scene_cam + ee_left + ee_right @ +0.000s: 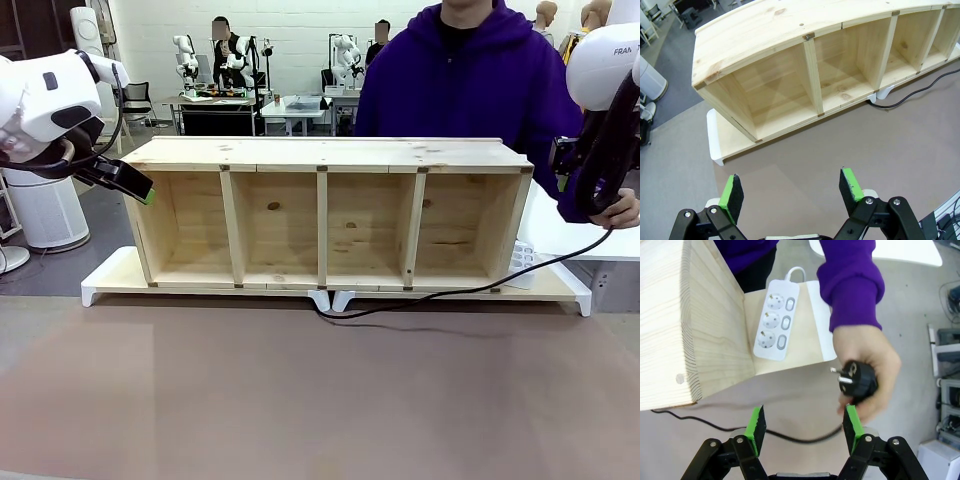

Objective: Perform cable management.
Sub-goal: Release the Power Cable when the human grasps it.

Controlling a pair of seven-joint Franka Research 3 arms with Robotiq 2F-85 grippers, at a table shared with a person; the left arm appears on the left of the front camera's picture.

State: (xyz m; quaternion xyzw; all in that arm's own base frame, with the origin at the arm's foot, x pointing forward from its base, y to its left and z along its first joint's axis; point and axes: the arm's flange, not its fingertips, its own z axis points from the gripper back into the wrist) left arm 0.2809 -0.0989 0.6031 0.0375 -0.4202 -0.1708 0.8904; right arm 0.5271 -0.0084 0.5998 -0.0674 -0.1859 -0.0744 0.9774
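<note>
Two sets of jaws stand spread and empty; we bring the right gripper [805,427] up to the plug [858,381] that the person's hand [867,365] offers, while the cable [440,297] trails along the shelf unit's [330,155] front; the left gripper [792,192] hovers clear.

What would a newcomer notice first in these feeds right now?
Probably the person's hand holding out the black plug just above the open right gripper, beside the white power strip. Next, the long wooden shelf unit across the table, with the cable trailing along its front.
</note>
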